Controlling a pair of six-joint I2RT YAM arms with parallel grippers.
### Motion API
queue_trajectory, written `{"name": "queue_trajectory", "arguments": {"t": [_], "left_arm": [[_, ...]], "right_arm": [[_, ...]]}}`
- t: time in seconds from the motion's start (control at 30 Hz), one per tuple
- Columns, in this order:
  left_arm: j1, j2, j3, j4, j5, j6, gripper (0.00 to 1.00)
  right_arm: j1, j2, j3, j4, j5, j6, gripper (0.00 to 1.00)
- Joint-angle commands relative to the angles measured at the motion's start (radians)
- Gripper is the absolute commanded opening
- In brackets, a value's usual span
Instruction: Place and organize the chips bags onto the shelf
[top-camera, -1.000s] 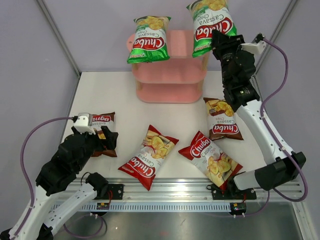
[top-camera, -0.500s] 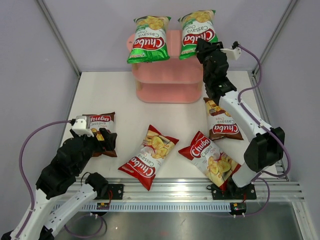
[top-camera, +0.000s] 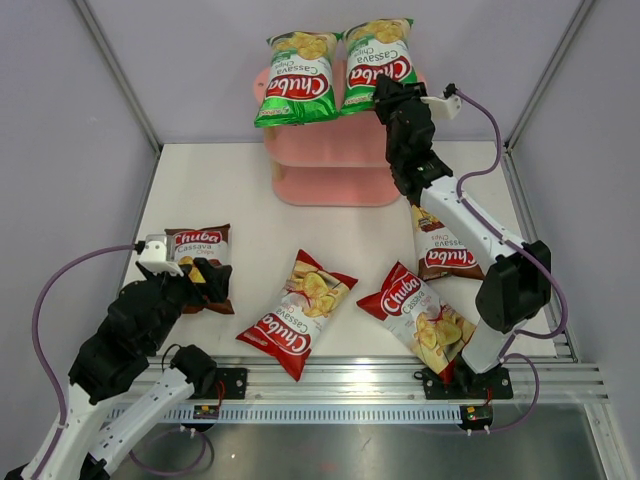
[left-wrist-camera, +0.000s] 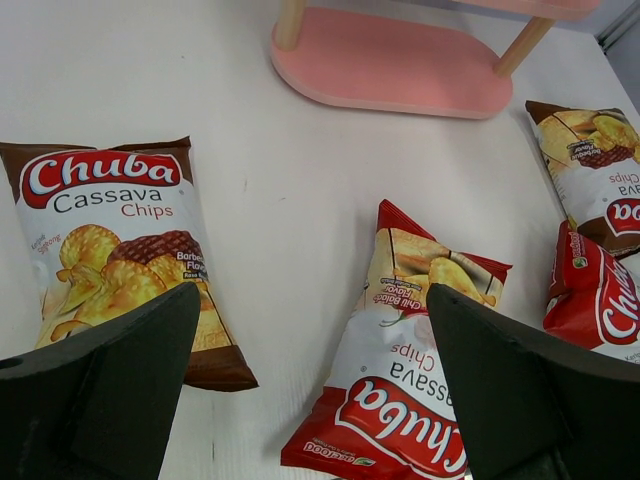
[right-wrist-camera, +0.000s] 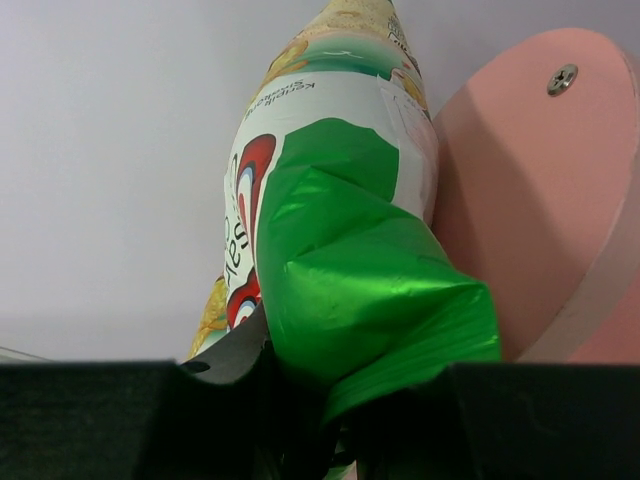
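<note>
My right gripper (top-camera: 388, 98) is clamped on the near end of a green Chuba bag (top-camera: 377, 62), and in the wrist view the foil (right-wrist-camera: 360, 300) bunches up where the fingers pinch it. The bag's long axis runs away from me, its far end leaning a little to the right. It sits over the right half of the pink shelf (top-camera: 330, 150), at top-board level. It lies alongside the other green bag (top-camera: 297, 78), which lies on the left half of that board on nearly the same axis. The two long edges are touching or almost so. I cannot tell whether my bag's weight is on the board.

A second ago this bag hung out past the shelf's right end. Since then my right arm has swung it left and turned it to line up with its neighbour.

My left gripper (left-wrist-camera: 312, 300) has its jaws spread wide and holds nothing, high over the table (top-camera: 240, 190). It is at the near end of a brown Chuba bag (left-wrist-camera: 110, 240) and has barely shifted. A red bag (top-camera: 297, 312), another red bag (top-camera: 420, 318) and a second brown bag (top-camera: 445, 250) lie flat where they were.
</note>
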Motion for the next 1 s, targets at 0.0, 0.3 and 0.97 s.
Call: {"name": "queue_trajectory", "arguments": {"t": [0.0, 0.3, 0.97], "left_arm": [[-0.002, -0.008, -0.010, 0.043, -0.004, 0.016, 0.99], [-0.002, 0.002, -0.007, 0.043, 0.001, 0.018, 0.99], [-0.002, 0.164, 0.016, 0.067, 0.111, -0.011, 0.99]], "right_arm": [[0.008, -0.008, 0.029, -0.011, 0.052, 0.015, 0.32], [0.008, -0.074, -0.008, -0.057, 0.045, -0.006, 0.68], [-0.070, -0.330, -0.146, -0.292, -0.056, 0.082, 1.00]]}}
